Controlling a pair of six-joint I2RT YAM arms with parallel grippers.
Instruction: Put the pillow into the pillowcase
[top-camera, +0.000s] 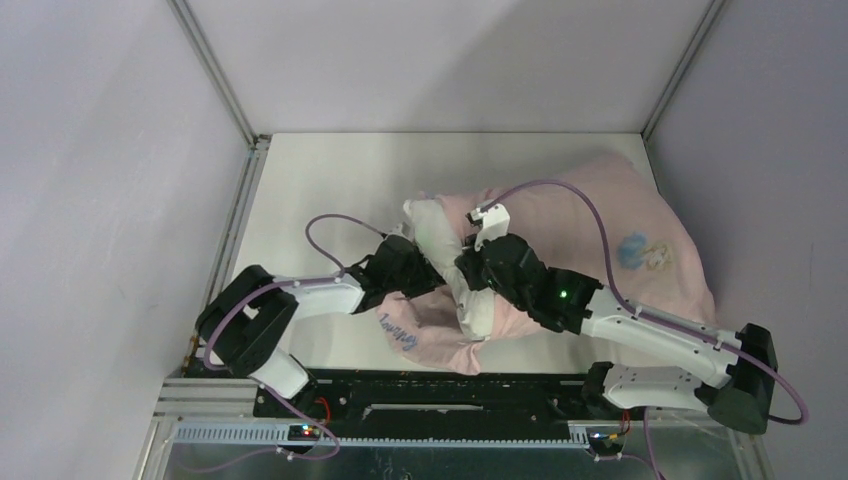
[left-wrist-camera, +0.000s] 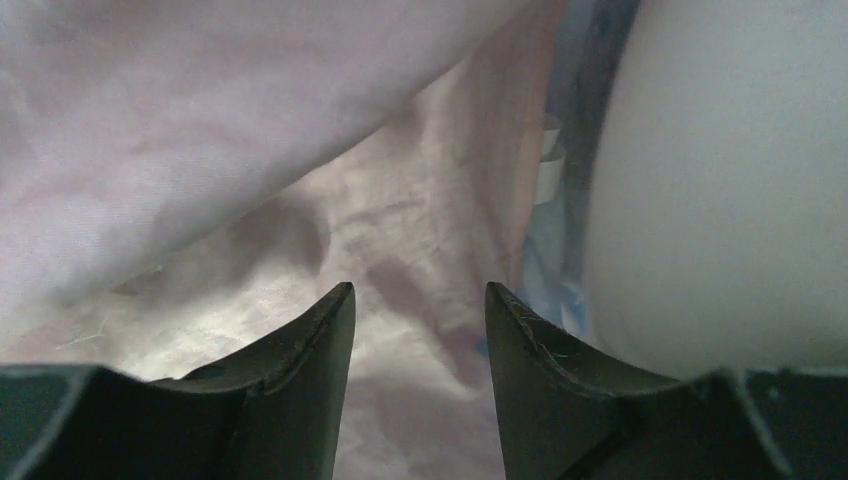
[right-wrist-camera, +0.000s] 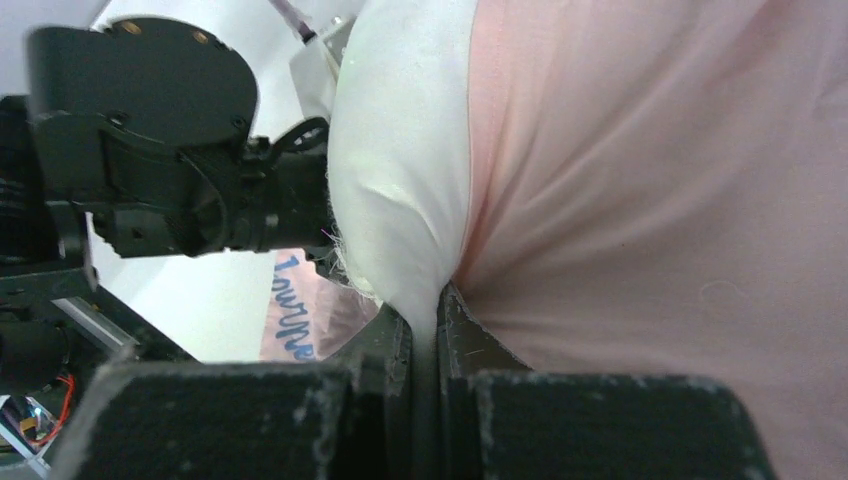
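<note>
Right hand (right-wrist-camera: 425, 312) pinches the pillow (right-wrist-camera: 400, 150) while left hand (left-wrist-camera: 418, 292), spread, sits half hidden inside the pillowcase (left-wrist-camera: 380, 220).

1. Top view, centre: fingertips of my left gripper (top-camera: 412, 264) vanish under pillowcase (top-camera: 610, 215) folds.
2. Most of the pillow (top-camera: 432, 222) sits hidden inside it.
3. Left wrist view, right side: white bulk (left-wrist-camera: 720, 180) blurred, cropped.
</note>
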